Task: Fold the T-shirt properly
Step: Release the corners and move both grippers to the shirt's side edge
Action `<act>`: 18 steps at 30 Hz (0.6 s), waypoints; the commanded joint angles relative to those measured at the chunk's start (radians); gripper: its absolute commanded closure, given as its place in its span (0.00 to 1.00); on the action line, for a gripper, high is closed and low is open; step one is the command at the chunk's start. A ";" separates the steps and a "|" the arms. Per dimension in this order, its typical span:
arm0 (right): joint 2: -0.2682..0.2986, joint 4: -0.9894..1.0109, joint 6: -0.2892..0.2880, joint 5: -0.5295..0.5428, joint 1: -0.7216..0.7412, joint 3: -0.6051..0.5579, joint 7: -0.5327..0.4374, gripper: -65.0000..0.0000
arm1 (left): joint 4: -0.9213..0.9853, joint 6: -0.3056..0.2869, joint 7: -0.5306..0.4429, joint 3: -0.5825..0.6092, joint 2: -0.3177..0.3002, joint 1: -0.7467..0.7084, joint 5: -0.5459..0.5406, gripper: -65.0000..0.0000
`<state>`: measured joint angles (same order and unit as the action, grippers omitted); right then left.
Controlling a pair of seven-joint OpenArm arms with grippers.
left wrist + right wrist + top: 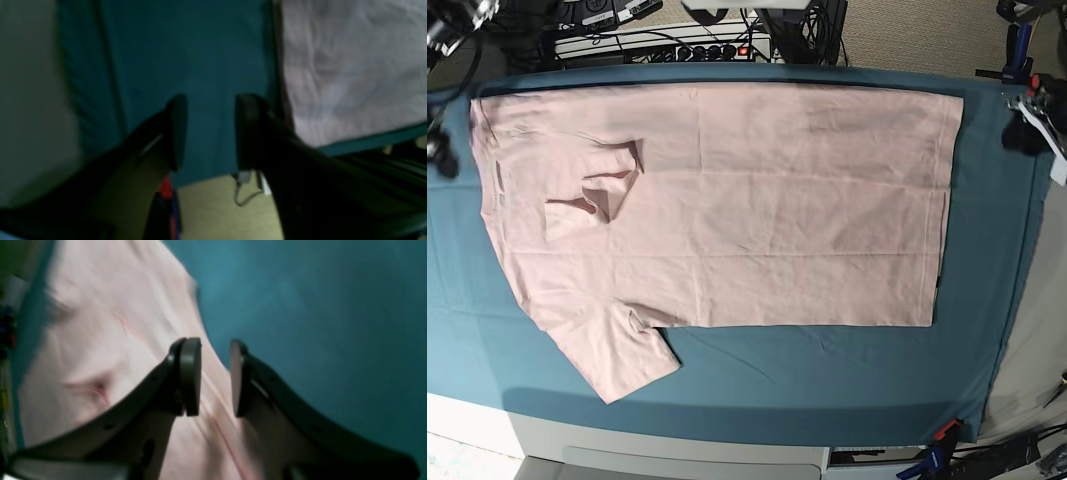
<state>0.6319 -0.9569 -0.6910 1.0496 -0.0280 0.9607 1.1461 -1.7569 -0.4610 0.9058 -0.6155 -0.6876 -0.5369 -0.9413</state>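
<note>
Table [827, 385]: teal cloth fills the base view.
T-shirt [727, 210]: spread centre frame, upper half already folded down; long axis left-right, collar end left, hem right.
Remaining: lower-left sleeve out, more folds needed.
Left end effector [208, 133]: parted, empty.
Right end effector [215, 376]: narrowly parted, empty, above the shirt's edge.

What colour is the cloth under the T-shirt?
Teal. The table cloth shows best in the base view, all round the pale pink T-shirt.
</note>
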 commanded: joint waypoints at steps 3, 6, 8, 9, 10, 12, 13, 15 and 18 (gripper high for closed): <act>0.049 -0.017 -0.007 0.026 0.144 0.000 -0.026 0.75 | -0.017 0.002 -0.024 -0.008 -0.042 0.101 -0.004 0.62; 0.043 -0.017 -0.007 -0.041 0.286 -0.001 -0.049 0.75 | -0.009 0.053 -0.042 0.023 -0.061 0.225 0.050 0.63; 0.035 -0.017 -0.007 -0.113 0.368 -0.017 -0.098 0.75 | 0.011 0.070 -0.067 0.071 -0.068 0.309 0.095 0.66; 0.030 -0.017 -0.007 -0.156 0.405 -0.032 -0.125 0.75 | 0.026 0.082 -0.077 0.103 -0.069 0.354 0.119 0.67; 0.024 -0.017 -0.007 -0.201 0.440 -0.053 -0.147 0.75 | 0.042 0.094 -0.085 0.141 -0.069 0.398 0.139 0.67; 0.007 -0.017 -0.007 -0.296 0.499 -0.113 -0.186 0.75 | 0.088 0.106 -0.102 0.224 -0.066 0.488 0.178 0.67; -0.004 -0.017 -0.007 -0.341 0.525 -0.151 -0.204 0.75 | 0.118 0.106 -0.104 0.267 -0.062 0.538 0.193 0.67; -0.029 -0.016 -0.007 -0.430 0.566 -0.240 -0.241 0.75 | 0.198 0.106 -0.104 0.351 -0.050 0.642 0.214 0.67; -0.077 -0.016 0.010 -0.587 0.608 -0.386 -0.304 0.75 | 0.371 0.105 -0.103 0.446 -0.012 0.806 0.216 0.67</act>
<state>0.5266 -0.9573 -0.6788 0.4377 0.5518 0.5663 0.8688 -1.3636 -0.3565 0.8200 -0.1585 -0.6758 0.2527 -0.7189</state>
